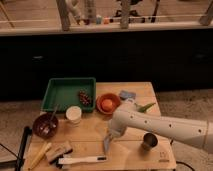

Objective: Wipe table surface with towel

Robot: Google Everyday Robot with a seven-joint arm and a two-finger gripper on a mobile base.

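End effector (108,136), lower centre: clamped on towel (106,145), carried low so the limp end meets the counter (90,135) for wiping. At lower left, brush (82,160) lying along the bottom edge, probably clear of a stroke. At lower right, metal cup (148,141) near enough to cramp a rightward sweep.

Green tray (61,95), orange bowl (115,106), white cup (73,114), brown bowl (38,129), metal cup (148,141), white-handled brush (86,160), blue pad (128,94).

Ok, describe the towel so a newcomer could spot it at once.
On the tan table surface, look front-middle, where the white arm ends in its gripper. The towel is the narrow, limp, pale grey strip right under it, unlike the stiff white-handled brush lower left.
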